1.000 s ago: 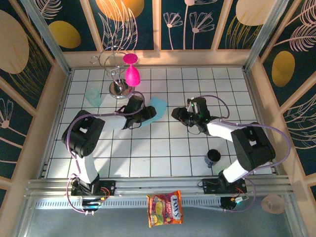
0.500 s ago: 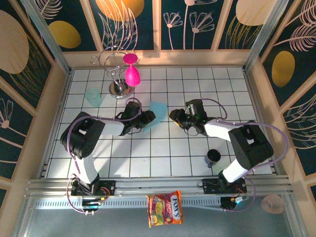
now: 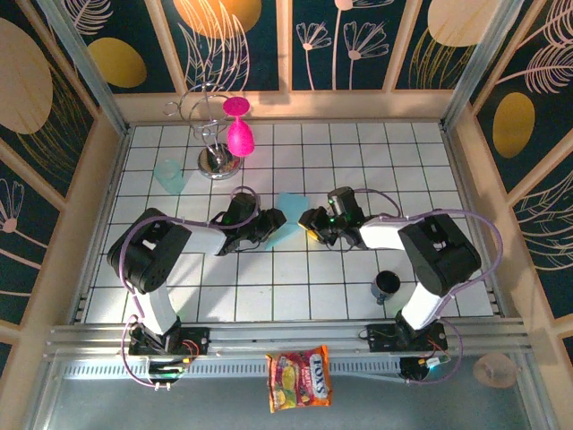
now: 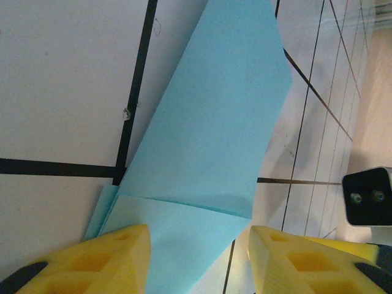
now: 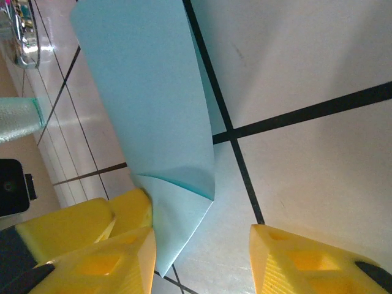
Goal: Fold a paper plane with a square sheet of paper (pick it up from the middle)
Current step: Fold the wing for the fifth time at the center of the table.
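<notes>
**Flanking the blue sheet of paper with both grippers**

The blue sheet of paper (image 3: 288, 208) lies on the bench (image 3: 358, 152), nearer my bases than the goblet stand (image 3: 215, 148) and off to its right. It is already creased and narrower than a full square, with a small flap turned over at the end closest to me.

My left gripper (image 3: 274, 219) sits at the edge of the sheet that faces the stand. My right gripper (image 3: 309, 222) sits at the edge away from the stand. Both are spread and neither is pinching anything.

From my left wrist, the flap end lies between the two fingers of the left gripper (image 4: 196, 245), against one of them and just short of the other. From my right wrist, the same end lies beside one finger of the right gripper (image 5: 201, 245), with bare bench before the other.

I judge the step in hand to be taking hold of this end so I can make the next fold. To do it well I should:

- Stay low and slide one finger under the edge rather than pushing the sheet along the bench.
- Close gently, so the existing crease stays sharp.
- Take care not to knock my grippers together, since they stand very near each other.
- Grip only the flap end, which leaves the long body free to swing over.
</notes>
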`<action>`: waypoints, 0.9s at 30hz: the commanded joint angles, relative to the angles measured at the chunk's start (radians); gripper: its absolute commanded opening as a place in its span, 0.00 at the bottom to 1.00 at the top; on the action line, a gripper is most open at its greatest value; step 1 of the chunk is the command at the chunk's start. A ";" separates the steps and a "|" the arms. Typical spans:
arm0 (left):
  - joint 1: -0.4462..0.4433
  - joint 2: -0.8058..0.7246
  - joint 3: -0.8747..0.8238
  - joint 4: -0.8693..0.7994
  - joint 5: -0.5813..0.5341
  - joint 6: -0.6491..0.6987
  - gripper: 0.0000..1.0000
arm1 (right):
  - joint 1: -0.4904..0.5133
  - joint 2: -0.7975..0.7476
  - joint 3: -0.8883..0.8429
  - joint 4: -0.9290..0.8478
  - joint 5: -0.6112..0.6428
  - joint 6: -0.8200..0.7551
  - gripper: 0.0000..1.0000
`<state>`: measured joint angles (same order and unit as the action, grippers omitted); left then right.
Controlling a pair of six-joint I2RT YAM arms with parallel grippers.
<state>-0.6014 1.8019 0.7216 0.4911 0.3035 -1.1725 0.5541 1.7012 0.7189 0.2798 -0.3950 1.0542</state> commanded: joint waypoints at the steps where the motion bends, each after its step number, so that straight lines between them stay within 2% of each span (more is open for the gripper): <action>1: -0.003 -0.003 -0.017 -0.018 0.006 -0.016 0.47 | 0.009 0.031 0.046 0.003 -0.009 0.009 0.43; 5: -0.003 -0.005 -0.013 -0.022 0.005 -0.013 0.47 | 0.010 0.060 0.072 -0.007 -0.010 0.005 0.39; 13: -0.002 -0.006 -0.003 -0.040 0.000 -0.007 0.47 | 0.013 0.107 0.106 -0.042 0.012 -0.001 0.38; 20: -0.003 -0.008 -0.001 -0.042 0.002 -0.008 0.47 | 0.013 0.143 0.111 0.035 -0.061 -0.005 0.31; 27: -0.003 -0.018 -0.005 -0.042 -0.004 -0.013 0.47 | 0.010 0.126 0.081 0.092 -0.069 0.005 0.29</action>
<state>-0.6014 1.8011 0.7216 0.4896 0.3031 -1.1725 0.5583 1.8271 0.8108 0.3218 -0.4477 1.0542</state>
